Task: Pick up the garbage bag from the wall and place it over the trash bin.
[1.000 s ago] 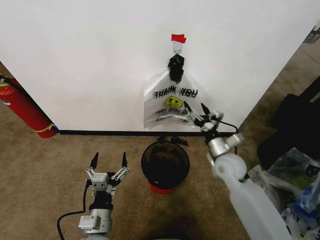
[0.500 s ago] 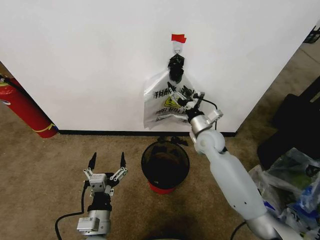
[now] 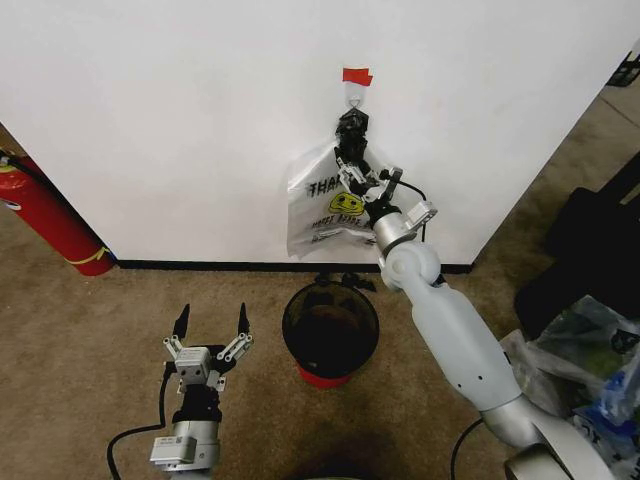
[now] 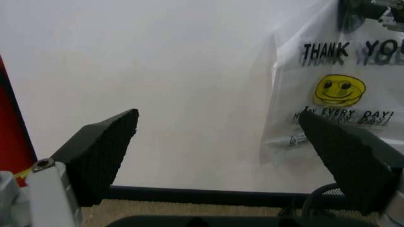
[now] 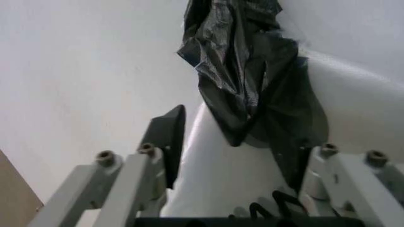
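Observation:
The garbage bag (image 3: 325, 205), whitish with "THANK YOU" print and a yellow smiley, hangs flat on the white wall from a hook under red tape (image 3: 357, 76). Its top is a black bunched knot (image 5: 243, 80). My right gripper (image 3: 352, 168) is raised against the bag, open, with one finger on each side of that black knot, not closed on it. The bag (image 4: 334, 90) also shows in the left wrist view. Directly below stands the trash bin (image 3: 291, 312), round, black, red-based. My left gripper (image 3: 211, 325) hovers open and empty high over the carpet, left of the bin.
A red fire extinguisher (image 3: 50, 225) leans at the wall's left end. Bulging clear bags (image 3: 590, 355) and a black object (image 3: 595, 245) crowd the right side. Brown carpet lies open between the left gripper and the wall.
My right gripper climbed from the bag's lower right corner up and left to the black knot at its top. The left gripper rose only slightly. Bag and bin stayed put.

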Motion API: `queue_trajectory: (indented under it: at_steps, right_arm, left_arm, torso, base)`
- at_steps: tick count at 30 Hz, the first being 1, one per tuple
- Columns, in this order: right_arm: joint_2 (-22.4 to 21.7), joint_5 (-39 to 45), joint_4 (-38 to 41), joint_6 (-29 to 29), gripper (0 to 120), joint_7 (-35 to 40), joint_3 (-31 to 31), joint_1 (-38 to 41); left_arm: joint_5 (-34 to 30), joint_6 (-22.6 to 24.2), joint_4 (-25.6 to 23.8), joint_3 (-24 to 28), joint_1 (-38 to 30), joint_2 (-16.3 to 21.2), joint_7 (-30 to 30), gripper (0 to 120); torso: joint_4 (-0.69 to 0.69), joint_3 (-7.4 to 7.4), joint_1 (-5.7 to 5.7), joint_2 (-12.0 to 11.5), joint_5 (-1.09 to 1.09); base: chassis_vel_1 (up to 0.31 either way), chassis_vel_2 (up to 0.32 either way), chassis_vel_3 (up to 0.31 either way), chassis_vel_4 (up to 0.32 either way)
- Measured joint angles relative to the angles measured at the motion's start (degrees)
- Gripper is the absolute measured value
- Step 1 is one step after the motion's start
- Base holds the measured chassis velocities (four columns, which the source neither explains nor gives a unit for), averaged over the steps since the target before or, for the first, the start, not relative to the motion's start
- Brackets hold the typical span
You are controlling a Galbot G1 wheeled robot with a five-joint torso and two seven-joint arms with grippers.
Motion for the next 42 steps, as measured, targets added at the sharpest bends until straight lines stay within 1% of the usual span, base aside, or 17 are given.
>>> queue_trajectory:
  at_steps: [3, 5, 6, 9, 11, 20, 27, 28, 34, 35, 42]
  right_arm:
    - [0.16, -0.14, -0.09, 0.01, 29, 0.32, 0.36, -0.01]
    - [0.18, -0.19, -0.2, 0.05, 18, 0.54, 0.9, -0.03]
    - [0.18, -0.19, -0.2, 0.05, 18, 0.54, 0.9, -0.03]
    - [-0.39, -0.26, -0.11, 0.07, 5, 0.62, 1.22, -0.23]
    - [-0.65, -0.28, 0.21, 0.08, 0, 0.65, 1.39, -0.36]
    - [-1.78, -1.63, 3.18, 0.19, 0, 0.76, 1.78, -3.0]
    - [-4.86, -4.99, 10.6, 0.24, 0, 0.16, 3.58, -11.55]
    - [-4.86, -4.99, 10.6, 0.24, 0, 0.16, 3.58, -11.55]
    - [-6.42, -8.87, 16.02, 0.85, 0, -0.88, 5.8, -20.78]
    - [-6.42, -8.87, 16.02, 0.85, 0, -0.88, 5.8, -20.78]
    - [-7.41, -14.53, 21.52, 2.38, 0, -2.85, 9.0, -29.64]
  left_arm:
    - [0.32, -0.03, -0.06, 0.15, -0.01, -0.16, -0.01, 100]
    - [0.58, -0.05, -0.36, 0.19, 0.02, -0.38, -0.01, 100]
    - [0.58, -0.05, -0.36, 0.19, 0.02, -0.38, -0.01, 100]
    - [0.61, -0.07, -0.71, 0.11, 0.23, -0.49, -0.01, 100]
    - [0.61, -0.12, -0.74, 0.03, 0.3, -0.48, -0.02, 100]
    - [0.7, -0.43, -0.81, 0.14, 0.68, -0.48, -0.05, 100]
    - [0.87, -0.76, -0.45, 0.71, 0.55, -0.5, -0.08, 100]
    - [0.87, -0.76, -0.45, 0.71, 0.55, -0.5, -0.08, 100]
    - [0.94, -0.74, -0.23, 1.41, 0.29, -0.33, -0.09, 100]
    - [0.94, -0.74, -0.23, 1.41, 0.29, -0.33, -0.09, 100]
    - [0.85, -0.77, -0.4, 1.55, 0.27, 0.03, -0.09, 100]
  torso:
    - [0.0, 0.0, 0.0, 0.0, 0.0]
    - [0.0, 0.0, 0.0, 0.0, 0.0]
    - [0.0, 0.0, 0.0, 0.0, 0.0]
    - [0.0, 0.0, 0.0, 0.0, 0.0]
    - [0.0, 0.0, 0.0, 0.0, 0.0]
    - [0.0, 0.0, 0.0, 0.0, 0.0]
    - [0.0, -0.01, 0.0, 0.01, 0.0]
    - [0.0, -0.01, 0.0, 0.01, 0.0]
    - [0.0, -0.01, 0.0, 0.01, 0.01]
    - [0.0, -0.01, 0.0, 0.01, 0.01]
    - [0.0, -0.01, 0.0, 0.01, 0.0]
  base:
    - [0.0, 0.0, 0.0, 0.0]
    - [0.0, 0.0, 0.0, 0.0]
    - [0.0, 0.0, 0.0, 0.0]
    - [0.0, 0.0, 0.0, 0.0]
    - [0.0, 0.0, 0.0, 0.0]
    - [0.0, 0.0, 0.0, 0.0]
    - [0.0, 0.0, 0.0, 0.0]
    - [0.0, 0.0, 0.0, 0.0]
    - [0.0, 0.0, 0.0, 0.0]
    - [0.0, 0.0, 0.0, 0.0]
    - [0.0, 0.0, 0.0, 0.0]
